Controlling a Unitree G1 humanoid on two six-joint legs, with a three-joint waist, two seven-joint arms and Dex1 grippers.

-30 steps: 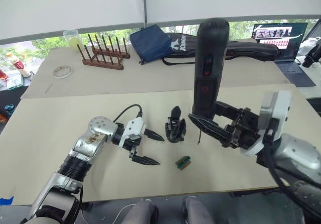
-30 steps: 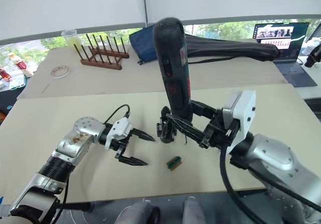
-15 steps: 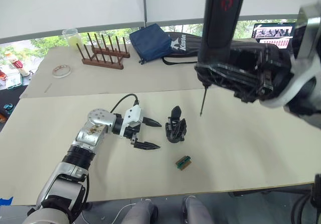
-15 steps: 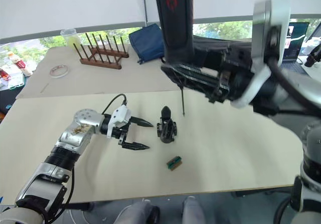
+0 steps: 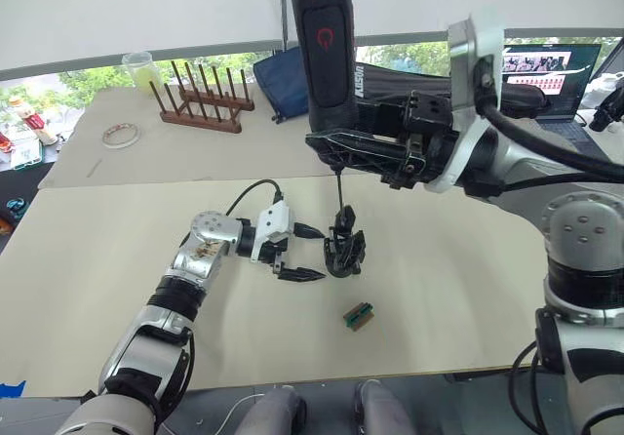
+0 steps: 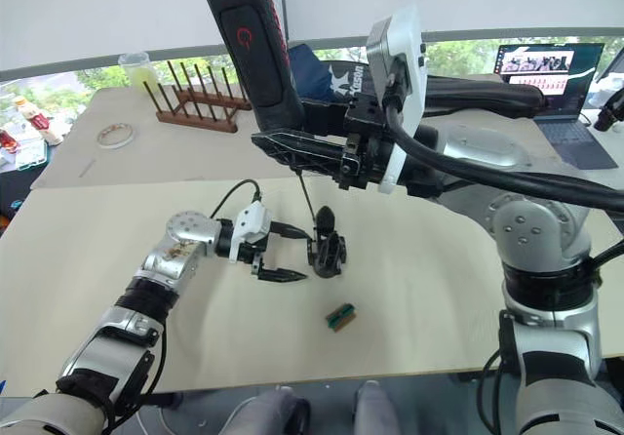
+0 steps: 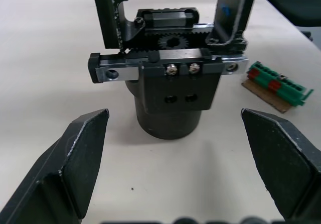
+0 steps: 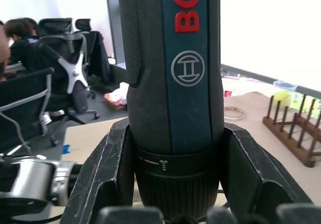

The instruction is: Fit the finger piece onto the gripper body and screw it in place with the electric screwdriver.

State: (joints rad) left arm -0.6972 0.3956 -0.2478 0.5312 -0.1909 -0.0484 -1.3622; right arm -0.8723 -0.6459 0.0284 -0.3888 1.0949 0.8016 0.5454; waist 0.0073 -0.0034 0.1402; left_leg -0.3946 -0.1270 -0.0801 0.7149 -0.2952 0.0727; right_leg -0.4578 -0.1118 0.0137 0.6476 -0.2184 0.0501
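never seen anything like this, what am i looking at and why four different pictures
It is a two-armed humanoid robot at a beige table. The two wide pictures come from cameras in its head, looking down over its arms. The other two come from cameras on its wrists.

Its right gripper clamps the electric screwdriver upright, the metal bit pointing down at the gripper body, a small black mechanism standing on the table. The right wrist view shows that tool close up.

The left gripper is open beside the mechanism; its wrist view looks at it between two black fingers.

A small green block lies nearby.
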